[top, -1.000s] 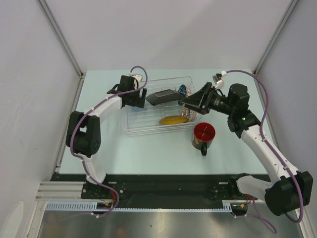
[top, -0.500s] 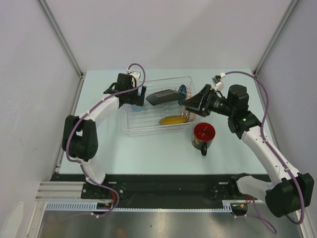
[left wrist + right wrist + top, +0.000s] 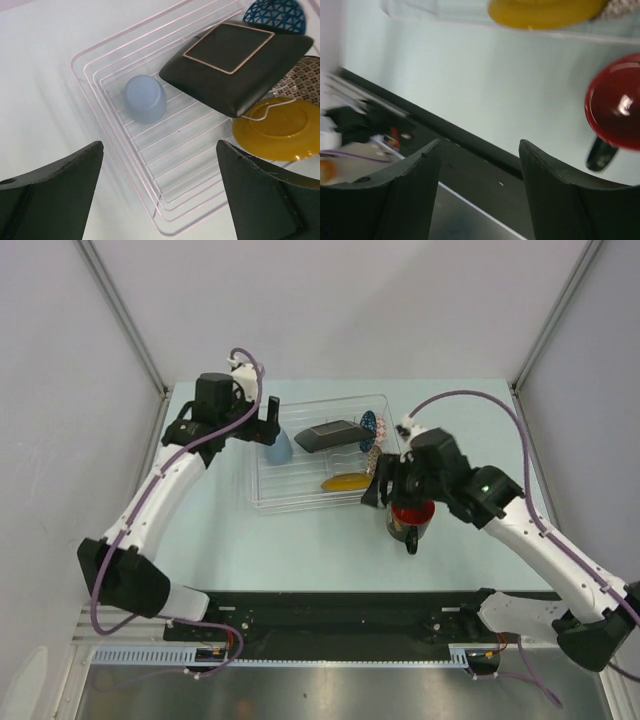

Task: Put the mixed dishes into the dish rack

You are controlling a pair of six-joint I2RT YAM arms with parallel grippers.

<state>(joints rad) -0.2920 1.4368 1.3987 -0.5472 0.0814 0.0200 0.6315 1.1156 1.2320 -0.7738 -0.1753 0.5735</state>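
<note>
waiting mug: upright on the worktop just off the dish rack's near right corner, handle toward the near edge; apparently the last dish to load.
dish rack: mid-worktop, holding the dark square plate, yellow plate and mosaic bowl, plus a pale blue cup mouth-down near the left end.
right gripper: just left of the mug, jaws parted, holding nothing.
left gripper: above the rack's far left corner, jaws wide, empty.
grip advice: centre over the red rim, pinch one wall away from the handle, lift straight up.
landing spot: probably the bare ribs between cup and yellow plate; avoid the tilted square plate.
</note>
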